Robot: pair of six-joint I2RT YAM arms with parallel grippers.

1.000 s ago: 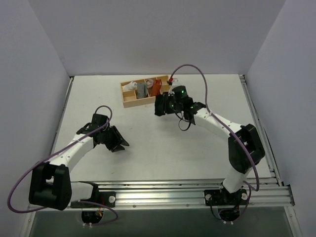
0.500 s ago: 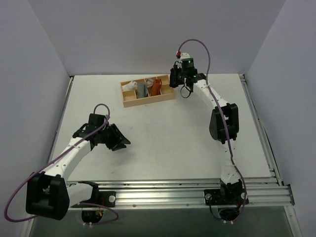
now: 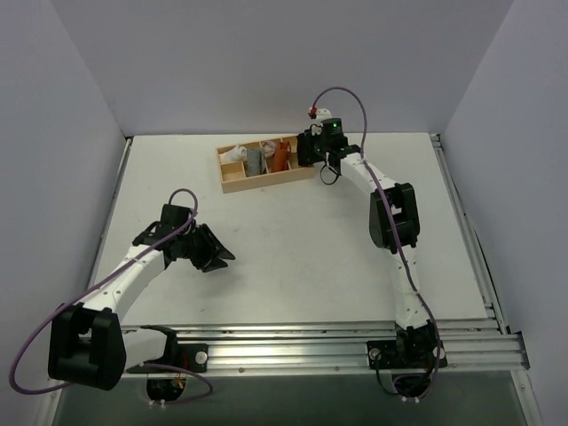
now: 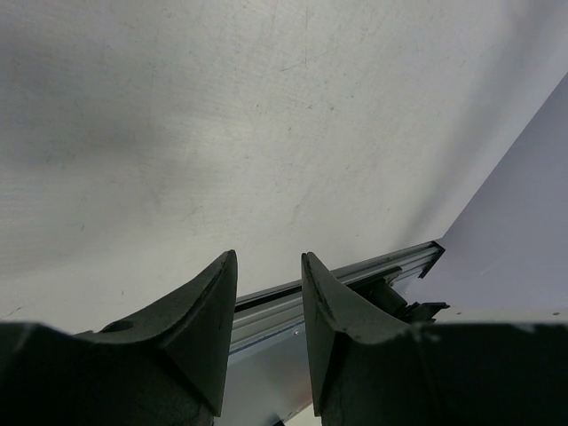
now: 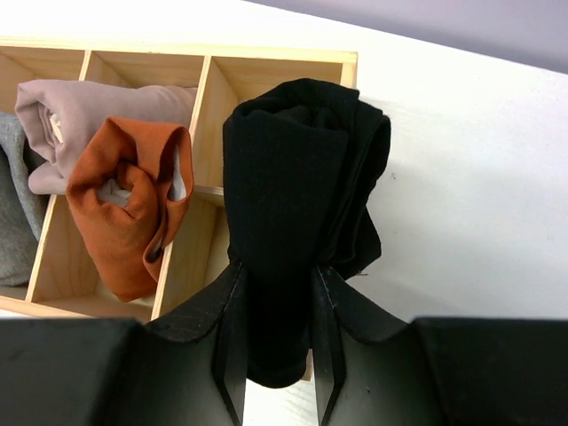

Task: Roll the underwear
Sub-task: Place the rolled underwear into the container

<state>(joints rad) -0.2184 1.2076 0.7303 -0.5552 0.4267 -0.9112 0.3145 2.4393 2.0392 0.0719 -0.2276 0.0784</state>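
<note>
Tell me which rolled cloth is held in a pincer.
The black underwear, clamped in the right pincer at the wooden tray's end; the orange-brown roll, pale roll and grey roll lie in its compartments.

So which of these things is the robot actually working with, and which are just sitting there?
In the job: rolled black underwear, right gripper pinching it, wooden tray (probably its destination).
Just there: orange-brown roll, pale roll, grey roll, open left gripper.

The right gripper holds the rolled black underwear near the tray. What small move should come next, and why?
Probably lower the underwear into the empty end compartment: the right gripper holds it rolled over that spot, beside the orange roll.
</note>
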